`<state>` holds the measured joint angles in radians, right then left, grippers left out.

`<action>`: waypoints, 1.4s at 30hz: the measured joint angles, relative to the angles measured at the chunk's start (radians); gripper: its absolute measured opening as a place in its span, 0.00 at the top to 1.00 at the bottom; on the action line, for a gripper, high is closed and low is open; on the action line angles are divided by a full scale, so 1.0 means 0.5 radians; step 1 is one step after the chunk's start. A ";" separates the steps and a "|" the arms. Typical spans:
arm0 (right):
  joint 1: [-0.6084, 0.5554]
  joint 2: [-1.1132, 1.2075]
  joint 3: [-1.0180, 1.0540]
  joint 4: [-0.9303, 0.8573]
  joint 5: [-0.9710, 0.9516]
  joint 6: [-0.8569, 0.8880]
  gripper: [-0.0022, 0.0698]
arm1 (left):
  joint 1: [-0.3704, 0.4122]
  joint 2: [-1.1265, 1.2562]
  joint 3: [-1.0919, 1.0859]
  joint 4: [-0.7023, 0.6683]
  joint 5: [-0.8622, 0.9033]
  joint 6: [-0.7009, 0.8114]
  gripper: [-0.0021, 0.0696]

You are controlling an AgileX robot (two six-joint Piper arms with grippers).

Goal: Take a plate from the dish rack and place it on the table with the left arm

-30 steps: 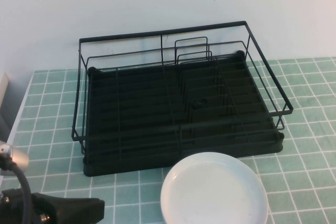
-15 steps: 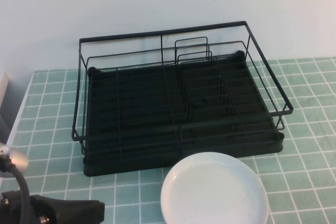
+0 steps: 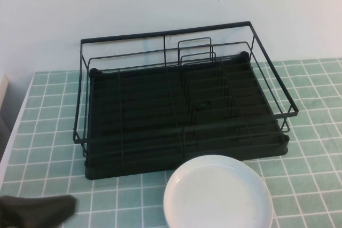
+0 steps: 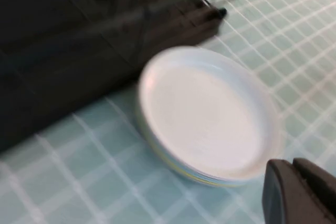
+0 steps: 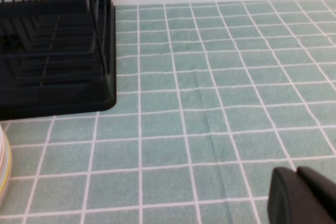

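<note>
Now the plate (image 3: 218, 193) lies flat on the table (image 3: 315, 132); both claws apparently closed, empty.

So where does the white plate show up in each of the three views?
High view: the plate lies at bottom centre, on the table in front of the dish rack.
Left wrist view: plate at centre, left gripper beside it.
Right wrist view: only its rim, left edge.
Shared landmark: the dish rack.

Dish rack (image 3: 181, 105) blocks the worktop's (image 3: 315, 132) middle; plate (image 3: 218, 193) lies just before it; bare tiles flank both sides; left claw (image 3: 37, 211) raised at the near-left corner, right claw (image 5: 304, 195) over bare tiles
</note>
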<state>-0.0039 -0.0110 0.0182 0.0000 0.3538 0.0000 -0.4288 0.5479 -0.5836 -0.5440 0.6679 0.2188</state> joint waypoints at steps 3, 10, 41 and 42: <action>0.000 0.000 0.000 0.000 0.000 0.000 0.97 | 0.068 -0.196 0.019 0.420 -0.091 -0.058 0.97; 0.000 0.000 0.000 0.000 0.000 0.000 0.97 | 0.496 -0.660 0.318 1.524 -0.425 -0.615 0.97; 0.000 0.000 0.000 0.000 0.000 0.000 0.97 | 1.119 -1.122 1.205 0.968 -0.699 -0.567 0.97; 0.000 0.000 0.000 0.000 0.000 0.000 0.97 | 1.142 -1.122 1.205 0.993 -0.699 -0.564 0.97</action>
<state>-0.0039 -0.0110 0.0182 0.0000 0.3538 0.0000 0.1422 -0.0133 0.0187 -0.0473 0.3186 -0.0630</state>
